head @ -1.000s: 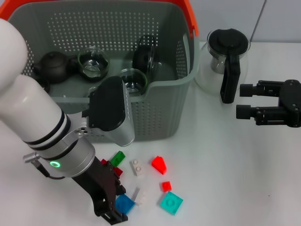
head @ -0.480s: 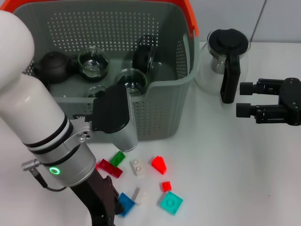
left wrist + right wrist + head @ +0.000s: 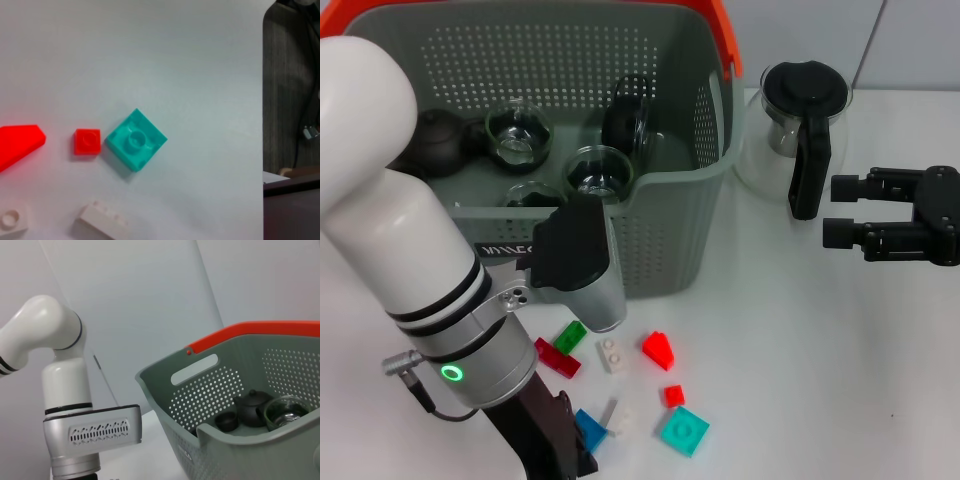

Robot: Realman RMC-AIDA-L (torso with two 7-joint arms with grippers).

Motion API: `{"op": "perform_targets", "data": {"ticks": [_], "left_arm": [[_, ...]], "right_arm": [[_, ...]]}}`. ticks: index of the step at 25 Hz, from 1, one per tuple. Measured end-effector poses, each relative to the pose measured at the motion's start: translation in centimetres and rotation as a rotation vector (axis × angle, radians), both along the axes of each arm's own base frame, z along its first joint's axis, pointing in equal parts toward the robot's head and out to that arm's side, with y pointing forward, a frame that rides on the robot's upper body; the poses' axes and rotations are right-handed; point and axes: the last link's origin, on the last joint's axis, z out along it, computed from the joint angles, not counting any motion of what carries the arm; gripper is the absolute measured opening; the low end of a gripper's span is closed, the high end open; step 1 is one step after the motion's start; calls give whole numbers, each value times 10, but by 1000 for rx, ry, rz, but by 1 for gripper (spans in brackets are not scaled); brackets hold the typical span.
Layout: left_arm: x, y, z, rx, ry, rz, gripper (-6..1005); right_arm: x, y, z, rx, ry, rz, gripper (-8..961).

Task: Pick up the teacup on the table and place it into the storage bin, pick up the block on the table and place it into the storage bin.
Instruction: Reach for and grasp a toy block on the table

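The grey perforated storage bin with an orange handle stands at the back left and also shows in the right wrist view. Inside it are a dark teapot and glass teacups. Several small blocks lie on the table in front of the bin, among them a blue block, a teal block and a red wedge. My left gripper is low at the near edge, right beside the blue block. The left wrist view shows the teal block and a small red block. My right gripper hovers open and empty at the right.
A glass pot with a black lid stands right of the bin, just beyond my right gripper. A green block, a dark red block and white blocks lie near my left arm. The table's edge shows in the left wrist view.
My left arm has drawn back toward the near edge, so its gripper sits lower in the head view and the dark red block is uncovered. The right arm has not moved.
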Motion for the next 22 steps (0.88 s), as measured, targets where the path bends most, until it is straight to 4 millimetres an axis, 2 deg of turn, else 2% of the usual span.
{"op": "perform_targets", "data": {"ticks": [22], "left_arm": [[-3,5,-9,33,10,-23,626]], "right_arm": [[1,0,0,1,-1,-4,821]]}}
